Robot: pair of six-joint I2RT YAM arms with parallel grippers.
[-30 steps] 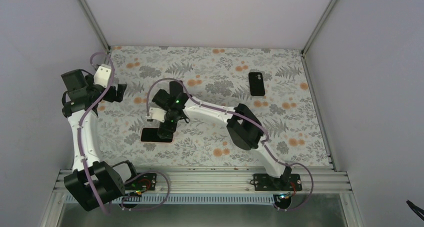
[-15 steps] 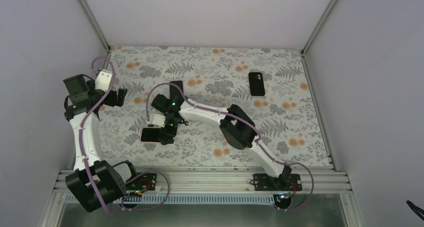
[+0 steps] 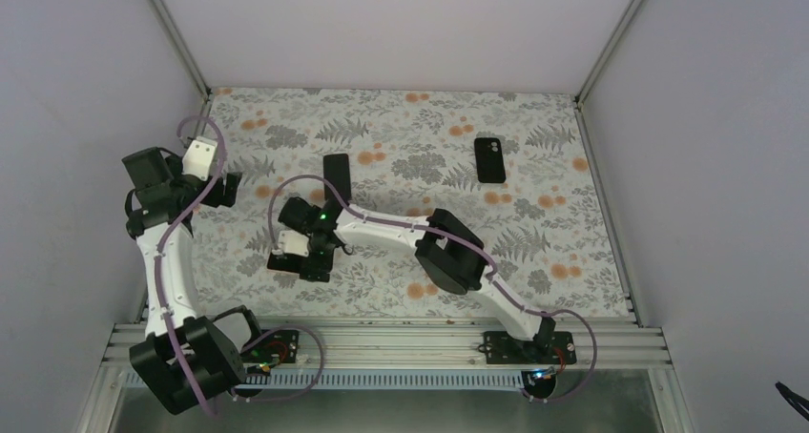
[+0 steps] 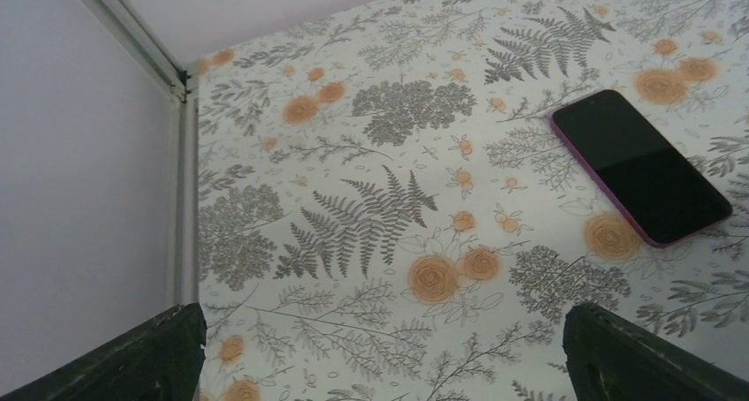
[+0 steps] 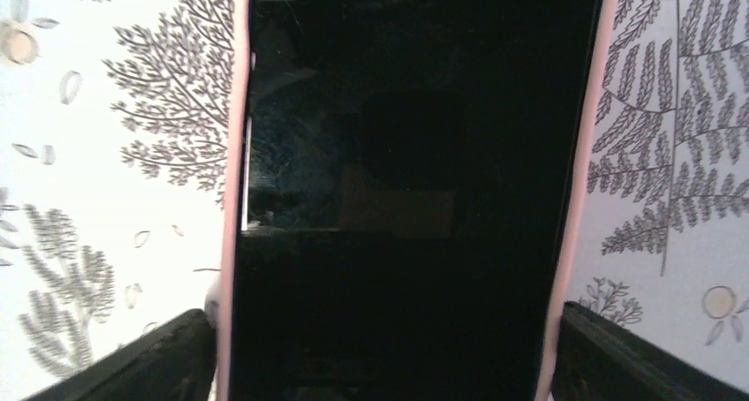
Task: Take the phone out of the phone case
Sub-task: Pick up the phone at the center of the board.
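Right gripper [image 3: 303, 261], spread wide, straddles the phone [image 5: 406, 198], still in its phone case [image 5: 236, 154], at the table's [image 3: 572, 261] 8 o'clock; left gripper [image 4: 380, 357] gapes empty.

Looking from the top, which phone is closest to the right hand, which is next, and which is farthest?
1. Pink-cased phone, under the right hand.
2. Dark phone, mid-table, just behind.
3. Black phone, far back right.

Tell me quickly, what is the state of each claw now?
Left claw: open, empty.
Right claw: open, astride the pink phone case; contact cannot be told.
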